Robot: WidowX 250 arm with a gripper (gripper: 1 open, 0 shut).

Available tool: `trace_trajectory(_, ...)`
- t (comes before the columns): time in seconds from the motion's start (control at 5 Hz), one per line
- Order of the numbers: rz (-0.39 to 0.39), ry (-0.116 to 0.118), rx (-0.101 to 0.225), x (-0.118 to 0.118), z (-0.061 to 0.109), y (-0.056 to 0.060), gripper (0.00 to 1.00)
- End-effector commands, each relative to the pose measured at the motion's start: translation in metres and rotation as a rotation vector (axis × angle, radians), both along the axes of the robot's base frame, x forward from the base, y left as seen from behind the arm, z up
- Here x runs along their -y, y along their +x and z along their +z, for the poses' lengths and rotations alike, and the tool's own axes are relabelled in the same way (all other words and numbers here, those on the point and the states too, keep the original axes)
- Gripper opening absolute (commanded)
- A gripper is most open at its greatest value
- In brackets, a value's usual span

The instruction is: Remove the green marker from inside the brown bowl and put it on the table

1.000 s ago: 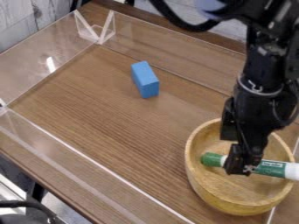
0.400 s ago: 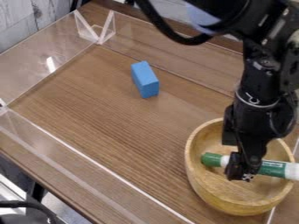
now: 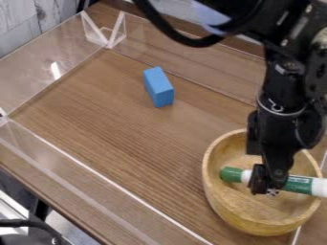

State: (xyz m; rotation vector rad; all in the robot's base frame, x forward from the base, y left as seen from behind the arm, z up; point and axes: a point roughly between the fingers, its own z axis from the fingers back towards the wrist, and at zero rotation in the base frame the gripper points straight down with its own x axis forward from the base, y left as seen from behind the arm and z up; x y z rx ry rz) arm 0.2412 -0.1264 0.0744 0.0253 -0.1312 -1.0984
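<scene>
In the bowl (image 3: pixel 228 198) lies a marker (image 3: pixel 277 180), green lettering too small to read, with the open hand (image 3: pixel 266 184) over it and the counter (image 3: pixel 121 144) beneath

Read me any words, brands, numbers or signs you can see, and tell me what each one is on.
Green lettering on the green marker: too small and blurred to read.
No other text shows, neither on the blue block nor on the brown bowl.
</scene>
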Motion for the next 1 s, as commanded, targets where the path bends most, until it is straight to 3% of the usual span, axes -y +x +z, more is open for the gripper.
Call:
trace_trajectory(0.0,-0.023,-0.037,0.07,0.004,0.011,0.005,1.0)
trace_trajectory(0.8,-0.037,-0.063,0.085,0.004,-0.001,0.009,1.0)
